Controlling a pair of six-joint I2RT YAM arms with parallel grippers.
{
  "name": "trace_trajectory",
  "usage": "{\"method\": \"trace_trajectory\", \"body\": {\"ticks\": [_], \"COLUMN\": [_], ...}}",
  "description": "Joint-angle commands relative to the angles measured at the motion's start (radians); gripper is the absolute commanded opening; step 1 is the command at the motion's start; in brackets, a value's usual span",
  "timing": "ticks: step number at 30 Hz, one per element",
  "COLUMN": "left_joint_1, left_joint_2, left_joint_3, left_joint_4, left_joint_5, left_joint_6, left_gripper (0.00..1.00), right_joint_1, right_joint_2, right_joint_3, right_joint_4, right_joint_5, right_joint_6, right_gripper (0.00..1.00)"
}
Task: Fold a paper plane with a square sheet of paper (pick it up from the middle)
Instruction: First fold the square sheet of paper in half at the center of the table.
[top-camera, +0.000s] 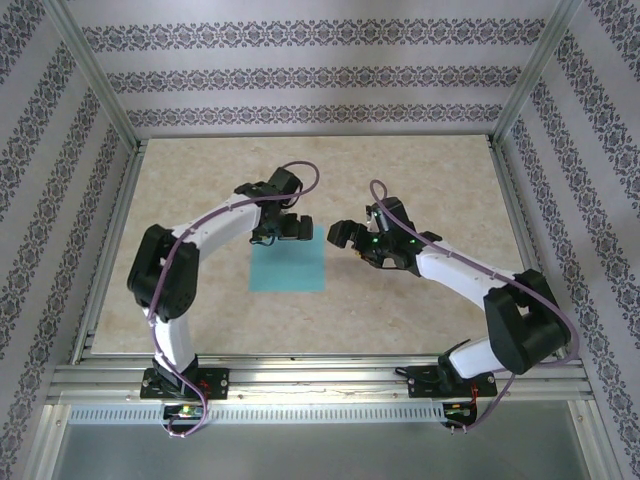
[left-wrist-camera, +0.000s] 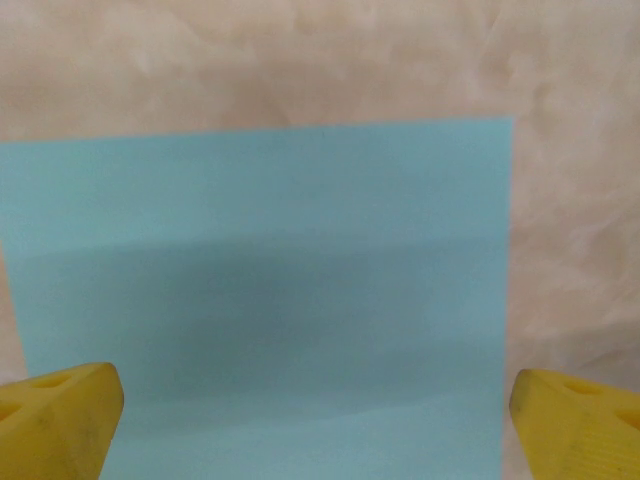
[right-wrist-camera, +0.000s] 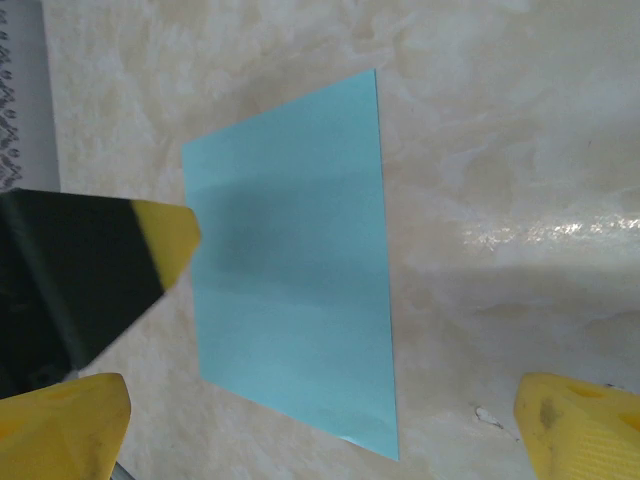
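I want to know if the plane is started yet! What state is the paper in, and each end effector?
square sheet of paper: flat on the table, unfolded, not held.
left end effector: open, empty, over the paper's far edge.
right end effector: open, empty, just right of the paper's far right corner.

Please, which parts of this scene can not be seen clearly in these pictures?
- Top view: the left claw covers part of the far edge of the square sheet of paper.
- Left wrist view: the bottom border cuts off the sheet's lower part.
- Top view: too small to tell whether the left claw touches the sheet.
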Motion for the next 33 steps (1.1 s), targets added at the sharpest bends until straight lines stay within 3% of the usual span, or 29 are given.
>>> {"method": "trace_trajectory", "body": {"ticks": [1,11,17,33], "left_joint_1": [0.01,0.01,0.005,-0.045], "left_joint_2": [0.048,0.125,0.115,0.173], "left_joint_3": [0.051,0.083,0.056,0.109], "left_joint_4": [-0.153,-0.198,-0.163,-0.197], "left_joint_5": [0.034,0.017,0.007,-0.026], "left_joint_6": [0.079,-0.032,-0.105,-0.11], "left_gripper": [1.0,0.89,0.89,0.92], "right_joint_1": [0.016,0.017,0.011,-0.006], "right_joint_2": [0.013,0.007,0.007,-0.009], "right_joint_3": [0.019,0.026,0.012,-0.019], "right_joint_4": [-0.031,-0.07,-0.076,-0.071], "right_joint_5": [0.0,0.036,0.048,0.046], "right_joint_6": [0.01,0.013,0.021,0.026], "right_gripper": [0.98,0.98,0.98,0.98]}}
